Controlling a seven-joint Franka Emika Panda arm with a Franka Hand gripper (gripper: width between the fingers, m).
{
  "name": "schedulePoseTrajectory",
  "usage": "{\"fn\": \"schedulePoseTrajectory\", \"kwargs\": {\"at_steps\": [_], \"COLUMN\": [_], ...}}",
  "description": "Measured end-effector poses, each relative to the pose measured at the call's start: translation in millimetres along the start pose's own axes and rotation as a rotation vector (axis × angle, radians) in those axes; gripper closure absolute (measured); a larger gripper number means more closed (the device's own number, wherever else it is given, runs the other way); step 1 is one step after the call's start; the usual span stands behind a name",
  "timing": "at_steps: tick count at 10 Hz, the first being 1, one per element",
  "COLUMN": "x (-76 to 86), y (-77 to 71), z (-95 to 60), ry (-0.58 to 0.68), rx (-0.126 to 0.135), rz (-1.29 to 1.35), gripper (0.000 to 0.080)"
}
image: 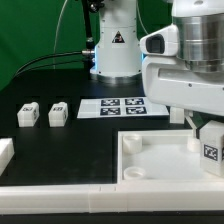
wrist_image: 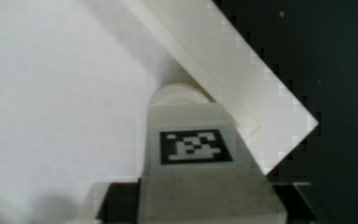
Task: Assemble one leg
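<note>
**A:** Biggest thing first: the arm (image: 185, 60) fills the exterior view's right, hanging over the large white panel (image: 150, 165) at the front.

**B:** Behind that, the marker board (image: 120, 105) lies flat. Over on the exterior view's left there's a spare leg (image: 28, 113), with a second spare leg (image: 57, 113) just beside it. Both are well apart from the action.

**A:** Now the leg (wrist_image: 194, 145) that matters. The gripper (wrist_image: 197, 203) has it clamped, a dark finger on each side, tag facing the wrist camera.

**B:** It's right at the panel's corner on the exterior view's right, rounded end aimed down at the panel. I can't tell whether it's touching.

**A:** So where's the danger?

**B:** Alignment, I'd say. If the end is off the socket, it could catch the rim and shove the panel sideways. It might also twist in the fingers. If the leg goes in tilted, it may jam halfway.

**A:** And the socket itself is hidden from the wrist camera, so there's little margin.
</note>
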State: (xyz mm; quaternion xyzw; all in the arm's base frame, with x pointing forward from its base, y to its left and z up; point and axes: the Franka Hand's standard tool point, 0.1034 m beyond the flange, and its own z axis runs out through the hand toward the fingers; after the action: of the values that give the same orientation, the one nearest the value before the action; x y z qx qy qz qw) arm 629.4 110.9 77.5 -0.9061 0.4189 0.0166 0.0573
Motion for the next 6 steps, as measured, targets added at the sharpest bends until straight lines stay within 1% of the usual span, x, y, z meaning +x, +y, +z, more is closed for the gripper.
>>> {"fn": "schedulePoseTrajectory", "kwargs": {"at_steps": [3,5,6], "x": [-4.4,-12.9,-16.6], "y": [-0.6,-4.8,-6.5], "z": [1.6,4.7,5.6], "ry": [-0.019,-0.028,-0.036], "rx": [0.004,0.015,0.016], "rz": [0.397,0.628,0.733], "gripper": [0.0498,0.0499,0.0501]}}
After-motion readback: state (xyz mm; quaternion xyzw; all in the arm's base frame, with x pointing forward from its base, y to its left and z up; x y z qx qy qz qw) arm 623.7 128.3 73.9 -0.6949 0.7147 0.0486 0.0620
